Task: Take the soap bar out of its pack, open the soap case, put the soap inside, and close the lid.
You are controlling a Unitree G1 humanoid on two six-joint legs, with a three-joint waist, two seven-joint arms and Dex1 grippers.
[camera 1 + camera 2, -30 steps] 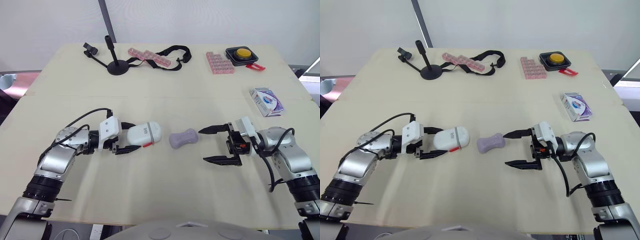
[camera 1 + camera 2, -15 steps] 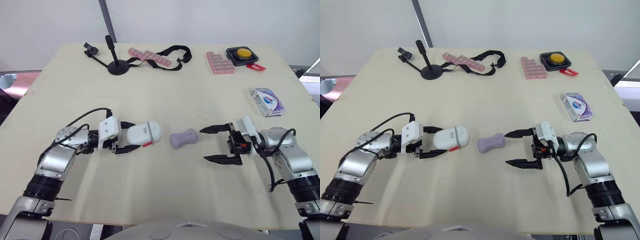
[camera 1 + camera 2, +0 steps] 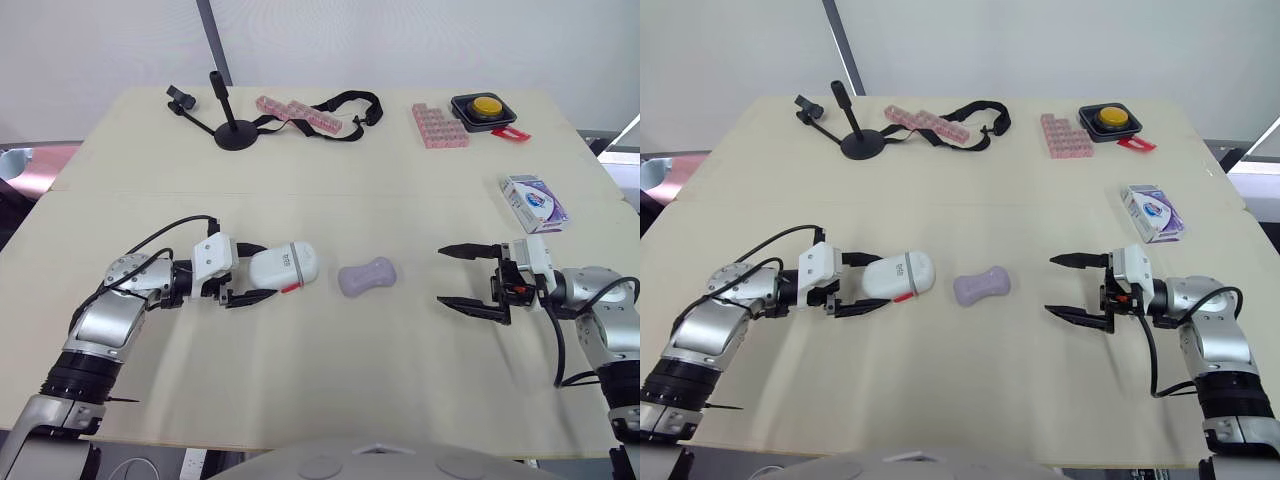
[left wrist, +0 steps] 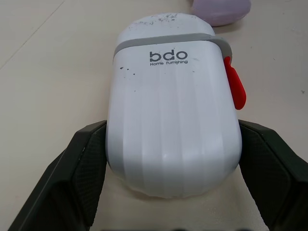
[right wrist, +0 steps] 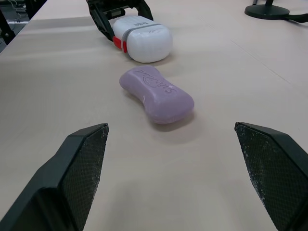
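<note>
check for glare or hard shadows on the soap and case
Right wrist view: the soap bar casts a soft, thin shadow at its base, no glare. Left wrist view: the soap case is evenly lit, with a faint shadow under its rounded end. Left eye view: the table shows faint, diffuse shadows.

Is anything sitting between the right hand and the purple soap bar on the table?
Nothing visible. Only bare table lies between the open right hand and the soap bar; the soap case, held in the left hand, sits on the soap's far side.
</note>
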